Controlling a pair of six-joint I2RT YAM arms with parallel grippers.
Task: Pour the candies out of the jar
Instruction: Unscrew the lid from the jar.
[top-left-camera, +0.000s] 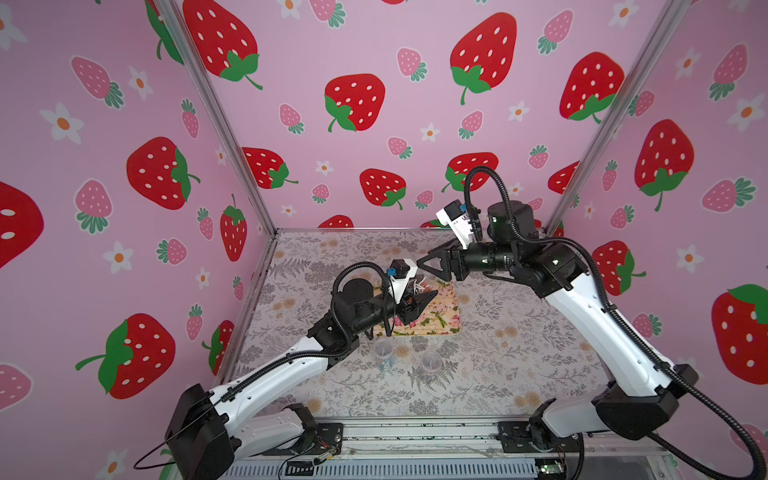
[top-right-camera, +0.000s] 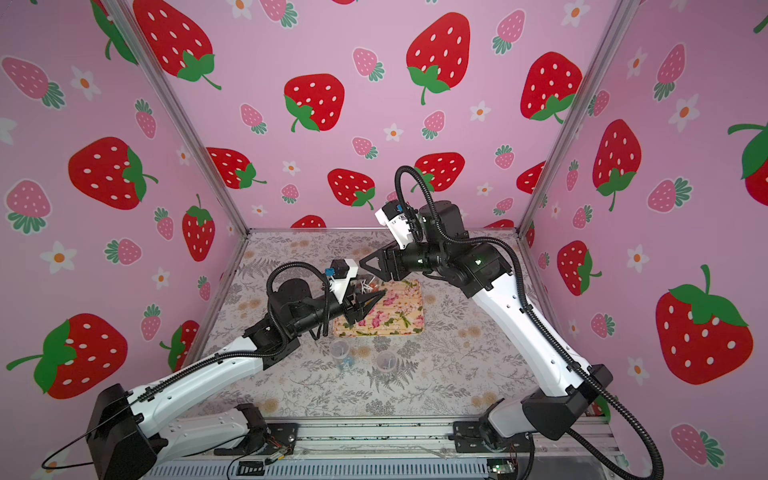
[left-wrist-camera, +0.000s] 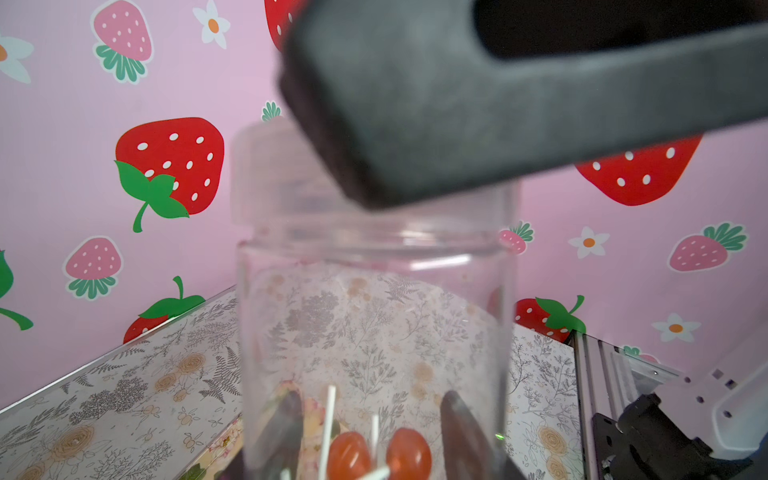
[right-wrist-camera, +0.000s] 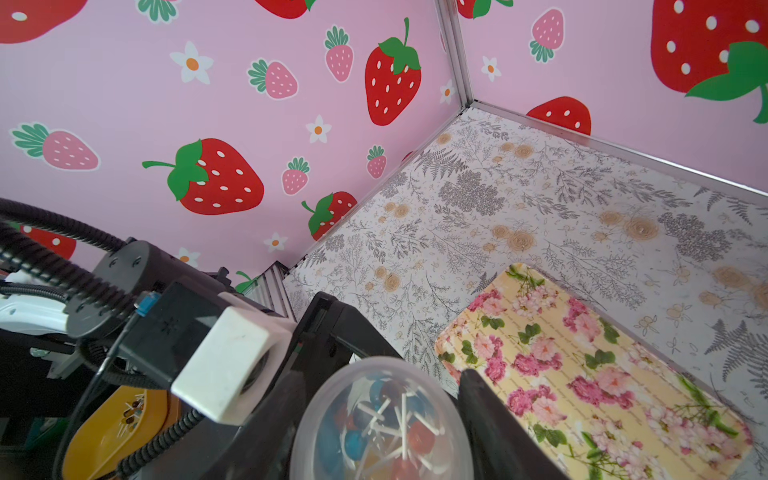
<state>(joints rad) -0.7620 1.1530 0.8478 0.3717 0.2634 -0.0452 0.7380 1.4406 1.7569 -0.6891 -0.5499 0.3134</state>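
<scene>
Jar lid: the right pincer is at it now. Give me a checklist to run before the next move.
1. Jar held by left pincer: ok.
2. Right pincer straddling lid: ok.
3. Right pincer clamped firmly on lid: cannot tell.
4. Lid off: not ok, it is on the jar.
5. Candies inside jar: ok.
6. Tray beneath jar: ok, jar hangs over its far edge.

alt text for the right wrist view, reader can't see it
A clear lidded jar of candies sits between the right tool's dark fingers, with the left arm close beside it. A floral tray lies on the patterned table; strawberry walls stand behind.
</scene>
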